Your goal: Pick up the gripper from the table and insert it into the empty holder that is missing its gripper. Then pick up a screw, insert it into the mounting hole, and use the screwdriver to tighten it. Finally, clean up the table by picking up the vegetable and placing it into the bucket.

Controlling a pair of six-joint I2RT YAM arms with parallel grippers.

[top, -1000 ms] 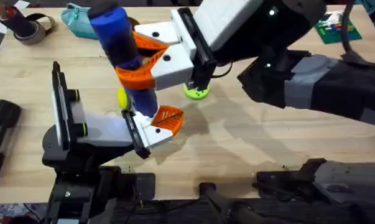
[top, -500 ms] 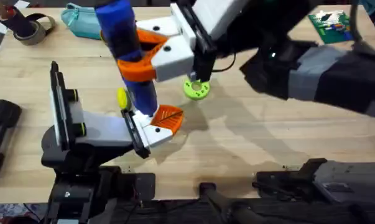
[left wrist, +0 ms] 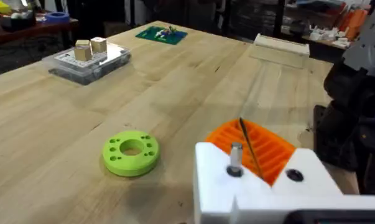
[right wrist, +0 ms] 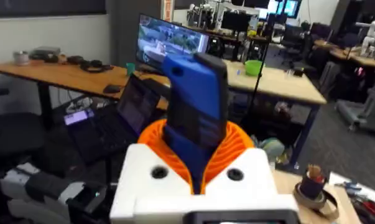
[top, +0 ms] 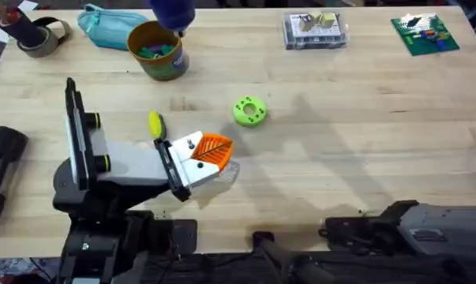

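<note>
Spreading across the overhead view, the table [top: 364,158] carries the holder [top: 127,166] at the lower left, with the gripper [top: 210,151] seated at its black end plate, orange ribs facing up. In the left wrist view a screw [left wrist: 235,157] stands proud of that gripper's white base, so I judge it inserted but not driven home. The bucket [top: 155,49] sits at the far left beside a teal pouch [top: 107,24], and the green ring [top: 249,111] lies well apart from it near the table's middle. The right gripper [right wrist: 196,146] is clamped on the blue screwdriver [right wrist: 196,102], lifted high, with its tip showing above the bucket at the overhead view's top edge. To tighten well, the bit should come down in line with the screw's axis, meet the head squarely and press lightly before spinning, or it may skate onto the ribs. The bit itself is cut off, the screw head's recess is too small to read, and whether the left gripper is open or closed cannot be told.
</note>
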